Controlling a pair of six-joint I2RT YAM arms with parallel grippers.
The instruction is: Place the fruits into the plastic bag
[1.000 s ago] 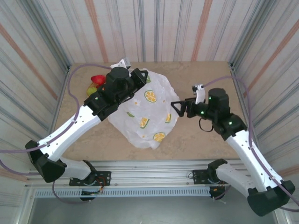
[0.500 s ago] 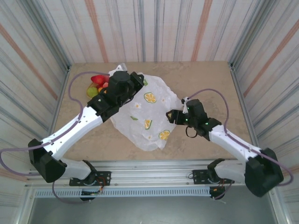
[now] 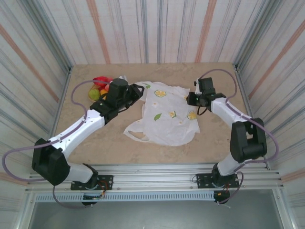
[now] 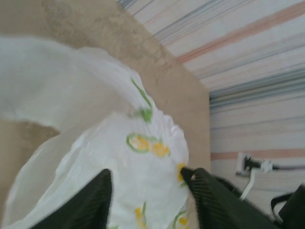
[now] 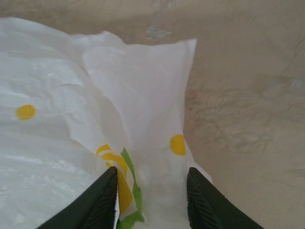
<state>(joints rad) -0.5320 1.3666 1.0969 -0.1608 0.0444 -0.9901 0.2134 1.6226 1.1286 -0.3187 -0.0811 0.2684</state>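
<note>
The left gripper, jaws parted, sits at the far-left edge of the crinkly white lemon-printed plastic bag, the right gripper, jaws parted, straddles its far-right corner, and the small glossy red, green and orange toy fruits cluster left of the bag.

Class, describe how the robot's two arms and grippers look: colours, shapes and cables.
The left arm and right arm are smooth white tubes linked by chunky black joints, and a thin purple cable trails along each. The left gripper and right gripper each have two dark, finely ridged fingers that taper towards the tips.
</note>
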